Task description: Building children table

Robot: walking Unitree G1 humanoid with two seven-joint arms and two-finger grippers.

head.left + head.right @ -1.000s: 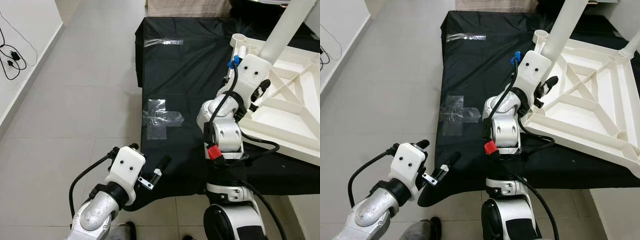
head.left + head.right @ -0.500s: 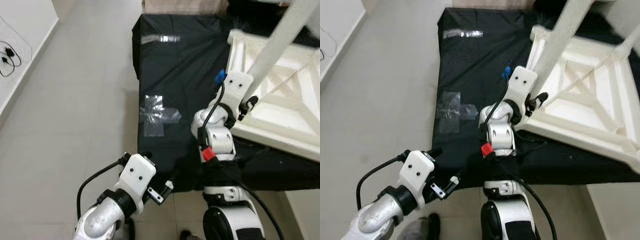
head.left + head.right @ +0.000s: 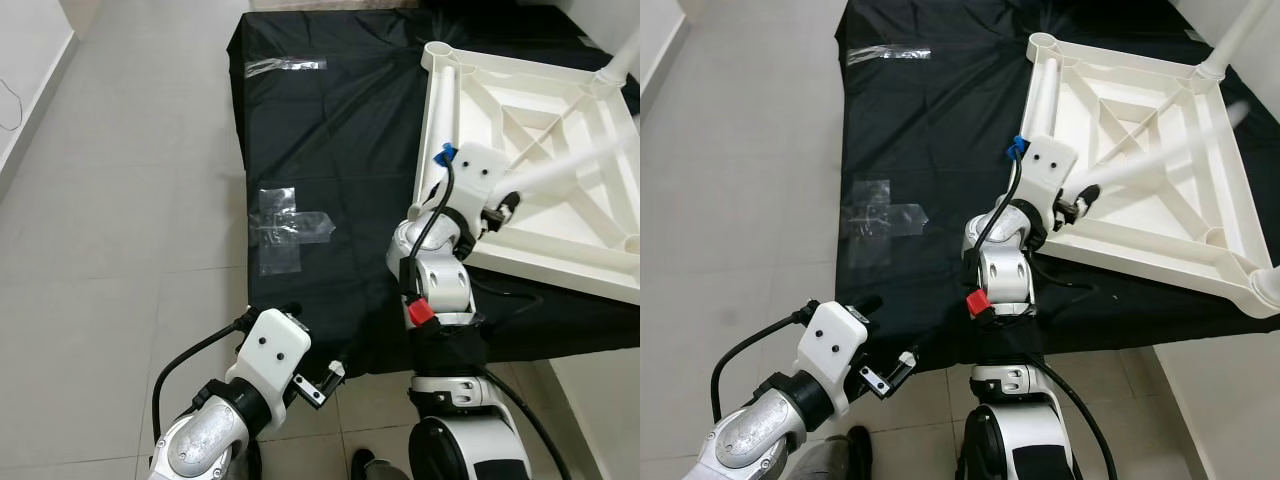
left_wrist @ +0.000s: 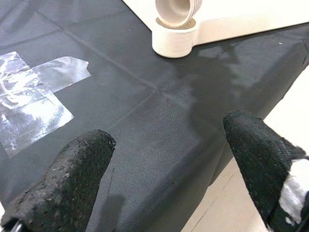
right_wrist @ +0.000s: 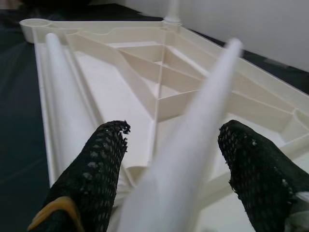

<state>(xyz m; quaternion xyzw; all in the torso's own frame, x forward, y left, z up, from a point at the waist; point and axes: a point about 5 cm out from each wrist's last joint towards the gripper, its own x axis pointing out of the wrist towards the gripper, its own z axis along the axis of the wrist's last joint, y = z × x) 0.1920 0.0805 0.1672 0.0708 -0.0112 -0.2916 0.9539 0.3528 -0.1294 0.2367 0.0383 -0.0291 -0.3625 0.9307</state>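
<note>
White plastic is what my right pincer (image 5: 169,164) meets: a long table leg (image 5: 193,145) runs out between its two black fingers (image 5: 96,169), which stand apart on either side of it. The leg is blurred, and I cannot tell if the pads really press it or only stand beside it. Beyond this pincer lies the upturned table top (image 3: 560,230), with its ribbed underside facing up, resting on the black cloth (image 3: 340,130) that covers the work surface. A second leg (image 3: 447,110) lies along the left inner edge of the frame, ahead of my right pincer and a little to its left side, with its round socket (image 3: 437,50) at the far corner. Another leg (image 3: 1230,40) stands upright in the far right corner of the top. My left pincer (image 4: 169,164) is low, near the front edge of the cloth, with its fingers (image 4: 72,179) spread wide and nothing between them. Ahead of it on the cloth there is a cross of clear tape (image 3: 285,228), and farther ahead one corner socket of the table (image 4: 175,36). The grey tiled floor (image 3: 120,200) lies to the left of my left pincer.
</note>
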